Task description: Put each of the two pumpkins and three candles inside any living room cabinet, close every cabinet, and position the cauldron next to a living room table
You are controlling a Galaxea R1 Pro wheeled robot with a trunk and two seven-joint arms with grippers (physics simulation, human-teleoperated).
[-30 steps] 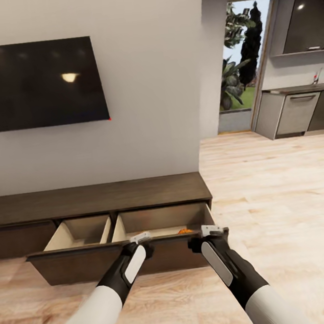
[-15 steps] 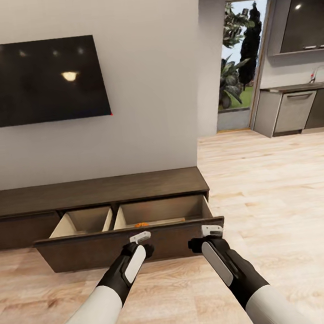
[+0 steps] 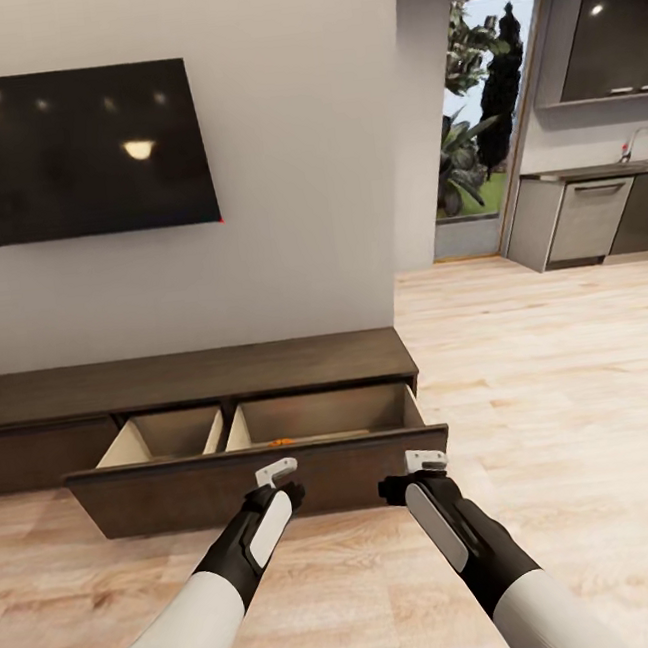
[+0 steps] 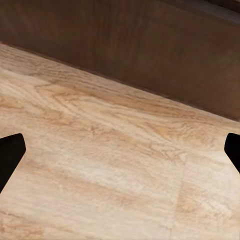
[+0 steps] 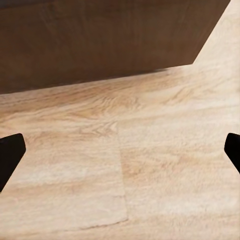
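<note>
Facing the cabinet (image 3: 189, 378), a long dark-brown unit set against the white wall under a wall-mounted television (image 3: 83, 152), the robot holds both arms low over the pale wooden floor (image 3: 576, 416). The wide drawer (image 3: 261, 480) stands pulled out, its front just ahead of the left gripper (image 3: 276, 467) and the right gripper (image 3: 425, 458); a divider splits its pale interior into two compartments. A sliver of orange, one of the pumpkins (image 3: 285, 437), shows in the right-hand compartment behind the drawer front, which hides the rest of the contents. Both wrist views look along widely spread fingers, with only dark fingertips (image 4: 10, 155) at the frame edges, bare floor between them and the brown drawer front beyond. To the right, a doorway (image 3: 487, 124) opens on greenery, beside dark grey kitchen units (image 3: 594, 223)
</note>
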